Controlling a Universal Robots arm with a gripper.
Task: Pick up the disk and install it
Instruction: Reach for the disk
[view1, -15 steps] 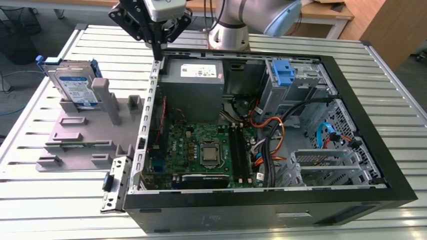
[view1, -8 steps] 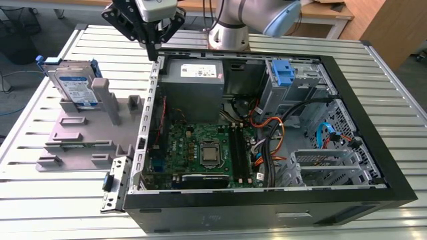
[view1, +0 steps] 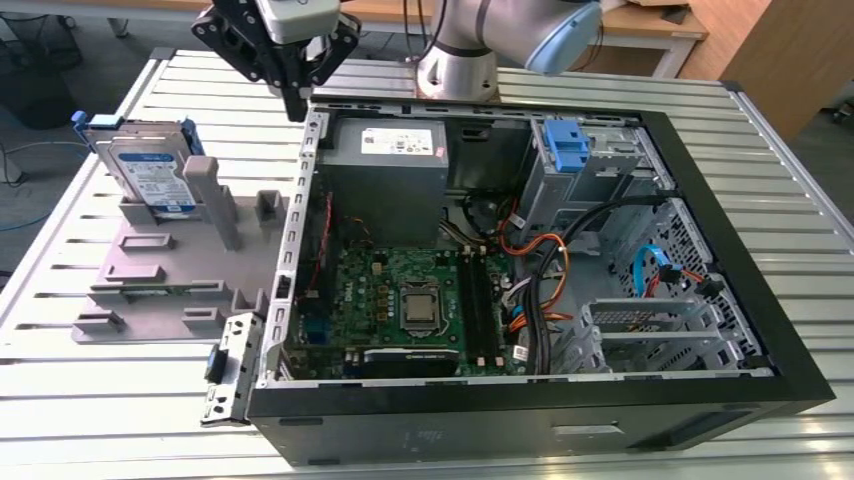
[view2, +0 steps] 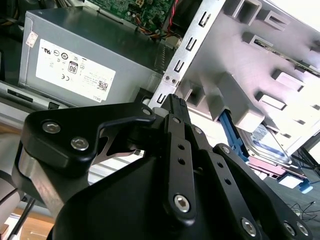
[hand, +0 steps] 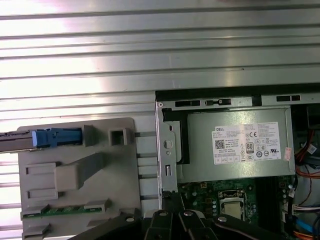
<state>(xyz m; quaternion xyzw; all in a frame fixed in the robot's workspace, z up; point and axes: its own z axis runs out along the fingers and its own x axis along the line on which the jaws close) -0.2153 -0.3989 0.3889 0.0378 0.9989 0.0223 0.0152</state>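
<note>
We've got the jaws pinched together on nothing, hovering by the back edge of the PC case (view1: 534, 425), while the disk (view1: 144, 175) stands on edge in the grey holder (view1: 160, 275) on the desk (view1: 107, 400), so a sloppy approach could easily clip it and tip it over.

the table (view1: 787, 180) is ribbed bare aluminium with a satin sheen. upper left in the exterior view, the disk (view1: 150, 175) is dull silver metal with a glossy paper label and blue plastic rails; the holder (view1: 147, 270) under it is matt grey plastic. the computer case (view1: 534, 415) is matt black, and its power supply (view1: 387, 170) is dull grey sheet metal.
</note>
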